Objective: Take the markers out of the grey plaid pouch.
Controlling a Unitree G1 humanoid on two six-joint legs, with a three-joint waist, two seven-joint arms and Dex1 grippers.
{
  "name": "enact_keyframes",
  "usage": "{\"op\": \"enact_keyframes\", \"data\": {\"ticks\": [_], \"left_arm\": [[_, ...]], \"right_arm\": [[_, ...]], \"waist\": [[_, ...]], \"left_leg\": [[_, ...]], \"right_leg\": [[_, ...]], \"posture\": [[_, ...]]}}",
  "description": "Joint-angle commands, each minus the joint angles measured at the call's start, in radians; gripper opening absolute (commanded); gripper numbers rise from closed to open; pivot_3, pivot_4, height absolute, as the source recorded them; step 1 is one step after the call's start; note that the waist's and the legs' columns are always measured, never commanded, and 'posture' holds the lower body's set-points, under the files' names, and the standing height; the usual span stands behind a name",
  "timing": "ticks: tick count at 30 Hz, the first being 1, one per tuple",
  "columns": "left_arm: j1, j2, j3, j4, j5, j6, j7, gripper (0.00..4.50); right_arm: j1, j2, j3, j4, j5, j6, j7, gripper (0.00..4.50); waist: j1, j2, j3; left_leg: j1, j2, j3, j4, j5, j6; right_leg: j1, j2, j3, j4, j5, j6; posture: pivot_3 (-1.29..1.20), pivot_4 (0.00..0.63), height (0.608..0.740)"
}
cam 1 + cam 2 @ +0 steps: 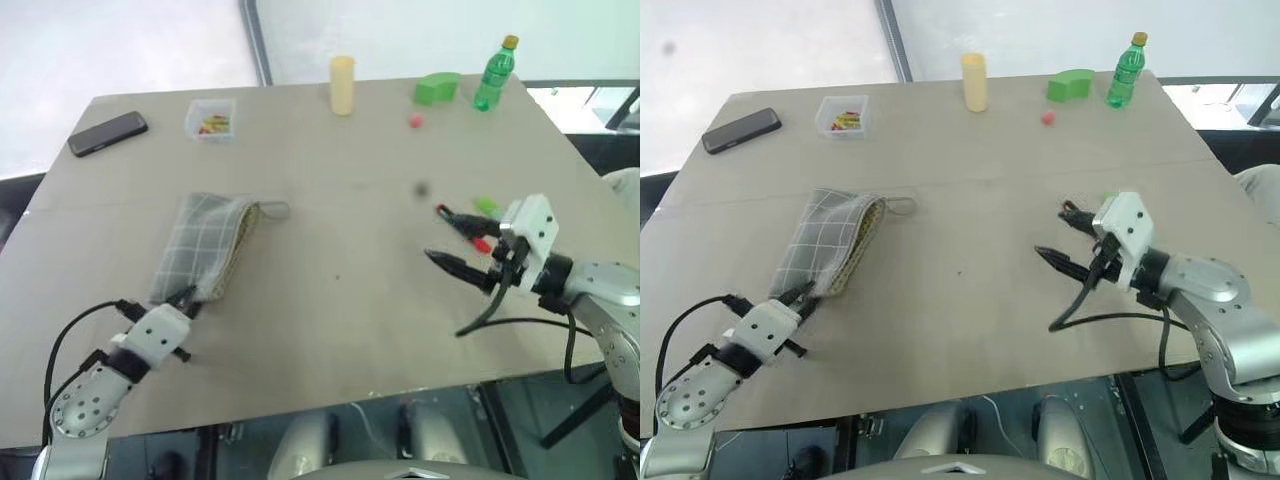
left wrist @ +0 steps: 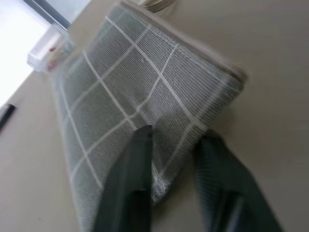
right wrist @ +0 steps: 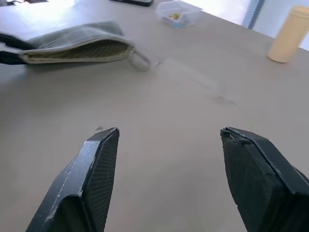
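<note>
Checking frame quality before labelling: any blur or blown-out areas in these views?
Left wrist view: the grey plaid pouch and the left tool's fingers are soft with blur, and the top-left corner is blown out. Right wrist view: glare along the top edge; the right tool's fingers are sharp. Left eye view: smear around the right tool.

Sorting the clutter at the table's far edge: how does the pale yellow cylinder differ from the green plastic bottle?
The pale yellow cylinder is plain, opaque and straight-sided; the green plastic bottle is see-through, narrows to a neck and has a yellow cap. The cylinder stands nearer the table's middle, the bottle nearer its right corner. Both stand upright.
</note>
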Motion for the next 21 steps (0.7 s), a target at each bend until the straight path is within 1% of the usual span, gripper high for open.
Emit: {"op": "enact_keyframes", "data": {"ticks": [1,2,4,5,6,7,9,11,16,21], "left_arm": [[0.046,0.008,0.040,-0.068,-0.231,0.076,-0.106,2.82],[0.078,0.001,0.051,-0.110,-0.352,0.133,-0.164,2.82],[0.147,0.012,0.081,-0.161,-0.446,0.144,-0.240,2.82],[0.184,0.015,0.101,-0.202,-0.516,0.186,-0.267,2.82],[0.210,0.019,0.118,-0.228,-0.543,0.199,-0.282,2.82],[0.232,0.022,0.131,-0.252,-0.568,0.216,-0.297,2.92],[0.268,0.028,0.152,-0.308,-0.623,0.270,-0.305,2.92],[0.292,0.032,0.161,-0.366,-0.682,0.340,-0.305,2.92],[0.287,0.030,0.137,-0.426,-0.694,0.441,-0.277,2.92],[0.251,0.021,0.103,-0.438,-0.677,0.486,-0.286,2.92]], "right_arm": [[0.021,-0.041,-0.022,-0.027,-0.001,-0.101,0.061,3.41],[0.031,-0.060,-0.027,-0.022,-0.003,-0.116,0.080,3.41],[0.059,-0.103,-0.056,0.000,0.026,-0.103,0.119,3.41],[0.068,-0.116,-0.077,0.024,0.005,-0.108,0.100,3.41],[0.077,-0.128,-0.092,0.045,-0.021,-0.119,0.081,3.41],[0.096,-0.144,-0.102,0.055,-0.027,-0.127,0.091,3.92],[0.153,-0.161,-0.134,0.063,-0.035,-0.154,0.107,4.48],[0.193,-0.150,-0.178,0.081,-0.037,-0.179,0.085,4.48],[0.329,-0.128,-0.268,0.148,-0.109,-0.287,0.049,4.48],[0.421,-0.095,-0.326,0.161,-0.102,-0.326,0.038,4.48]], "waist": [[-0.001,0.000,0.000],[-0.005,-0.001,0.000],[-0.006,-0.001,0.000],[-0.006,-0.001,0.000],[-0.005,-0.002,0.000],[-0.004,-0.002,0.000],[0.007,-0.002,0.001],[0.017,-0.002,0.001],[0.024,-0.002,0.001],[0.021,-0.002,0.001]], "left_leg": [[0.000,0.000,0.000,0.000,0.000,0.000],[0.000,0.000,0.000,0.000,0.000,0.000],[0.000,0.001,0.000,0.000,0.000,0.000],[0.000,0.001,0.001,0.000,0.000,0.000],[0.000,0.001,0.001,0.000,0.000,0.000],[-0.001,0.001,0.001,0.000,0.000,0.000],[0.000,0.001,0.001,0.000,0.000,0.000],[0.001,0.001,0.000,0.000,0.000,0.001],[0.002,0.001,0.000,0.002,-0.001,0.001],[0.002,0.001,0.001,0.002,-0.001,0.001]], "right_leg": [[0.000,0.000,0.000,0.000,0.000,0.000],[0.000,0.000,0.000,0.001,0.000,0.000],[0.000,0.000,0.000,-0.001,0.000,0.000],[0.000,0.000,0.001,-0.001,0.000,0.000],[0.000,0.000,0.001,-0.001,0.000,0.000],[0.000,-0.001,0.001,-0.002,0.000,0.000],[0.001,-0.001,0.000,-0.002,0.000,0.000],[0.003,-0.001,-0.001,-0.002,0.000,0.000],[0.004,0.001,0.000,-0.001,0.000,0.000],[0.004,0.003,0.002,-0.002,0.000,0.000]], "posture": [[0.00,0.150,0.740],[0.00,0.150,0.740],[0.00,0.150,0.740],[0.00,0.150,0.740],[0.00,0.150,0.740],[0.00,0.150,0.740],[0.00,0.150,0.740],[0.00,0.150,0.740],[0.00,0.150,0.740],[0.00,0.150,0.740]]}}
